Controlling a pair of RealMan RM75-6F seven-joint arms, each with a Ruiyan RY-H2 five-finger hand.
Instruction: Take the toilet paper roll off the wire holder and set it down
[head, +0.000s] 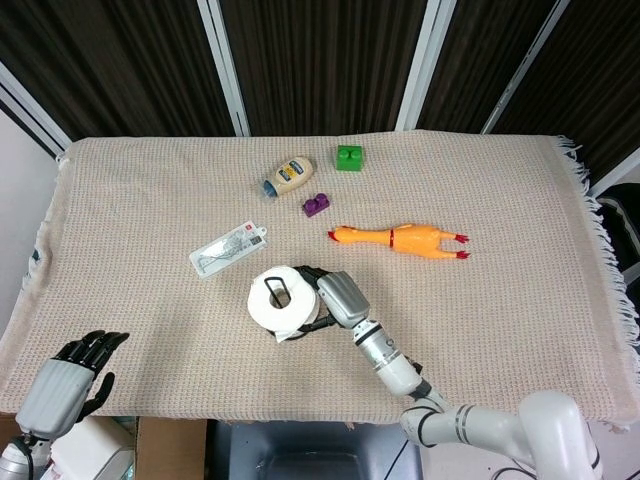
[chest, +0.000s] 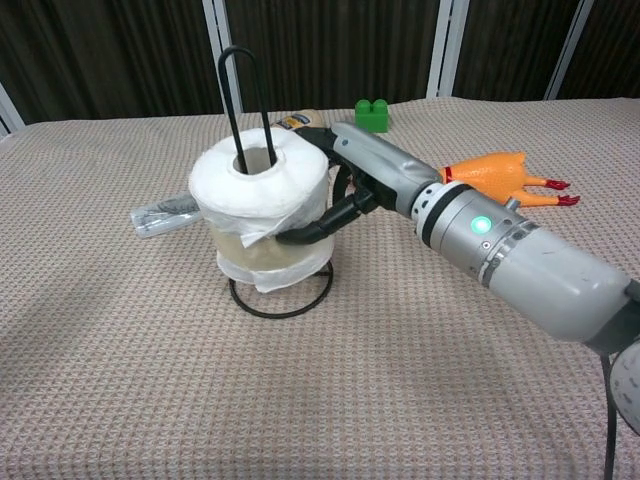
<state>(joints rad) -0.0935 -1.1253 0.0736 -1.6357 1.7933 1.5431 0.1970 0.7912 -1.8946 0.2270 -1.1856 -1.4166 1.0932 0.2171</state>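
The white toilet paper roll (chest: 262, 215) (head: 277, 300) hangs partway up the black wire holder (chest: 242, 110), whose ring base (chest: 282, 296) lies bare on the cloth below it. My right hand (chest: 340, 190) (head: 334, 297) grips the roll from its right side, dark fingers wrapped around the paper. The wire loop still passes through the roll's core and sticks out above it. A loose paper flap hangs from the roll's front. My left hand (head: 72, 368) hovers at the table's near left corner, away from everything, fingers apart and holding nothing.
A rubber chicken (head: 398, 238) (chest: 490, 175) lies just right of my right arm. Behind the holder are a packaged item (head: 228, 248), a mayonnaise bottle (head: 288, 177), a purple block (head: 316, 206) and a green block (head: 349, 157) (chest: 371, 115). A beige cloth (head: 500, 280) covers the table.
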